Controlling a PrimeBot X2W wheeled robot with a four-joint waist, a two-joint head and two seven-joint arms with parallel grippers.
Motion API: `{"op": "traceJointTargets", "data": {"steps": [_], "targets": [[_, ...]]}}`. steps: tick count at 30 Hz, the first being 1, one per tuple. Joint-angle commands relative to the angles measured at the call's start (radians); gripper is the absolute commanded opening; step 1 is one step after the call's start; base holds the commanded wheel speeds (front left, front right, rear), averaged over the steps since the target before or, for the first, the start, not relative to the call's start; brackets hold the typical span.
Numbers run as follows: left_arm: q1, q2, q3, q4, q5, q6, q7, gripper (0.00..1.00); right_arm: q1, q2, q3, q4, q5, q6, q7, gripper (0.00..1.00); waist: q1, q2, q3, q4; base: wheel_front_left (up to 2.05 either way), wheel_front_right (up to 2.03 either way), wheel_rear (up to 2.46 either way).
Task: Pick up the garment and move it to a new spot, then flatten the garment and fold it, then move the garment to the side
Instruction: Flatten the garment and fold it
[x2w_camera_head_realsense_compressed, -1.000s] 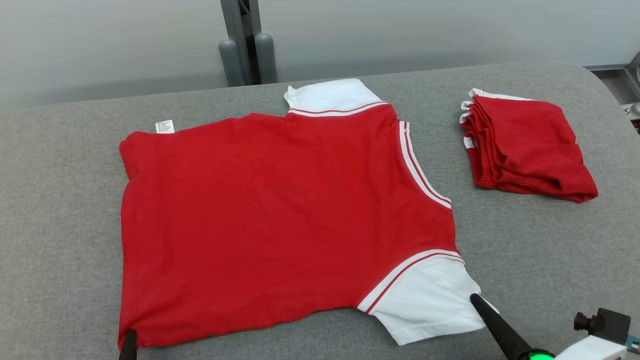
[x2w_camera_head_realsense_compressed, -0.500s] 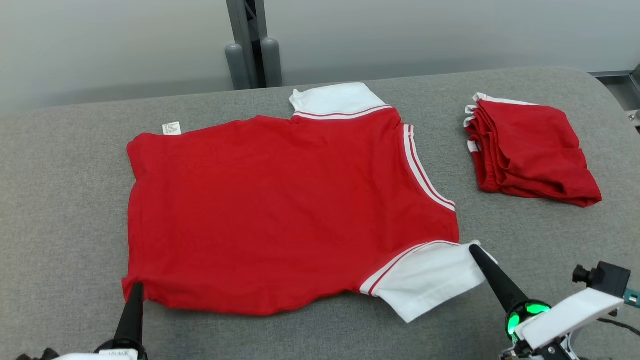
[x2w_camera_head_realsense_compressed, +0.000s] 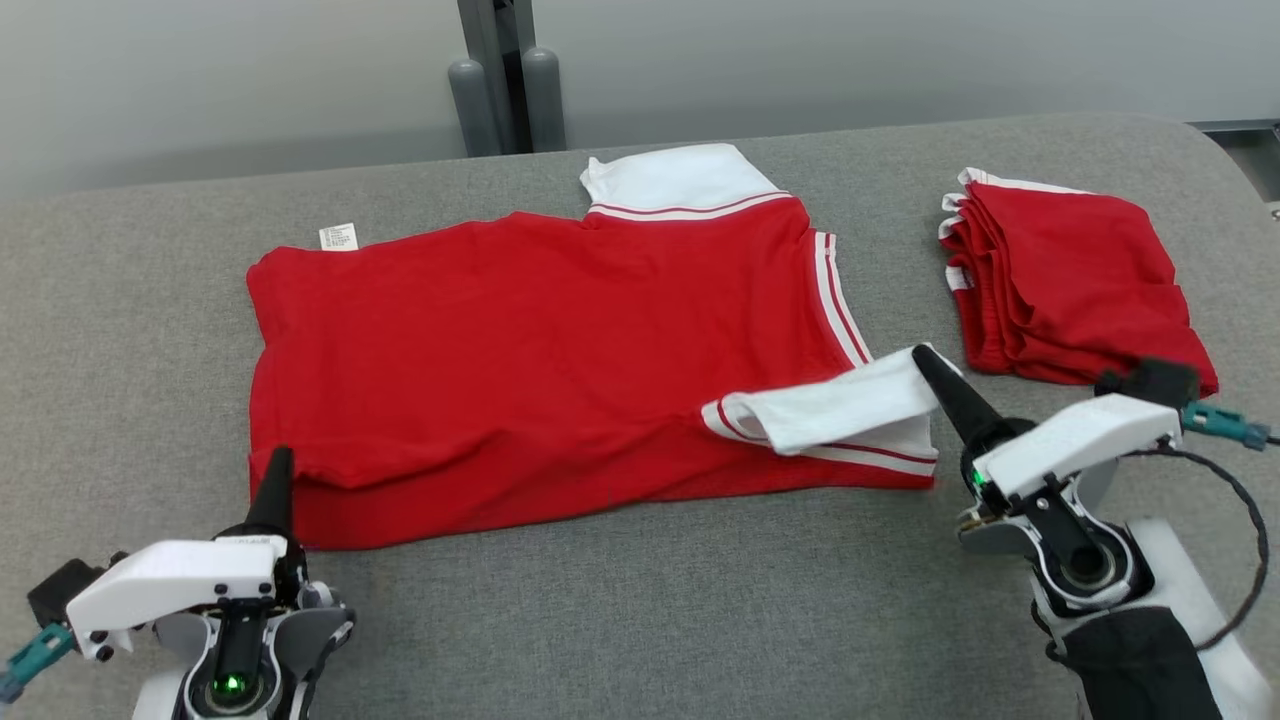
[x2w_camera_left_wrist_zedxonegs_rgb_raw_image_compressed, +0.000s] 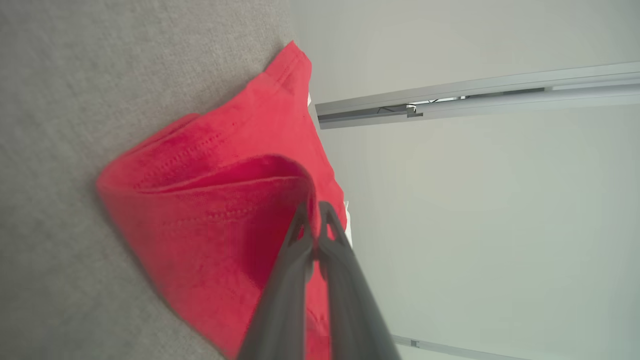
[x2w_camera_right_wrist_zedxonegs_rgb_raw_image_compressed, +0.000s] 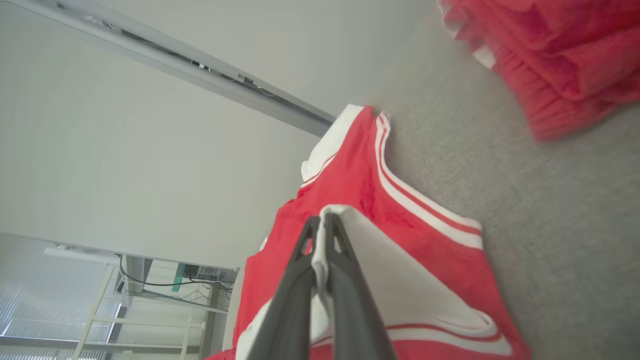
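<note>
The red cotton T-shirt with white striped sleeves (x2w_camera_head_realsense_compressed: 540, 330) lies spread on the grey felt-covered counter (x2w_camera_head_realsense_compressed: 640, 600), with its near edge raised and doubled over the body. The left tool (x2w_camera_head_realsense_compressed: 281, 462) is pressed together on the near-left hem corner, pinching red cloth. The right tool (x2w_camera_head_realsense_compressed: 924, 358) nips the near white sleeve (x2w_camera_head_realsense_compressed: 830, 410) and holds it above the red body. A folded pile of red garments (x2w_camera_head_realsense_compressed: 1070, 290) sits apart at the counter's far right.
</note>
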Motion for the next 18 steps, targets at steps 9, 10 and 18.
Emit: {"op": "traceJointTargets", "data": {"steps": [9, 10, 18], "targets": [[-0.171, 0.02, -0.017, 0.209, 0.04, -0.04, -0.014, 0.0, -0.257, -0.006, 0.1, 0.327, 0.006, 0.0, -0.045, 0.0, 0.0001, 0.0, 0.036, 0.007, 0.0, 0.0, 0.0], [-0.183, 0.023, -0.019, 0.228, 0.042, -0.047, -0.016, 0.0, -0.279, -0.006, 0.116, 0.358, 0.011, 0.0, -0.044, 0.0, 0.0001, 0.0, 0.039, 0.007, 0.0, 0.0, 0.0], [-0.24, 0.036, -0.032, 0.328, 0.07, -0.08, -0.031, 0.0, -0.399, -0.006, 0.226, 0.504, 0.068, 0.0, -0.071, 0.07, 0.0001, 0.0, 0.053, 0.012, 0.0, 0.0, 0.0]]}}
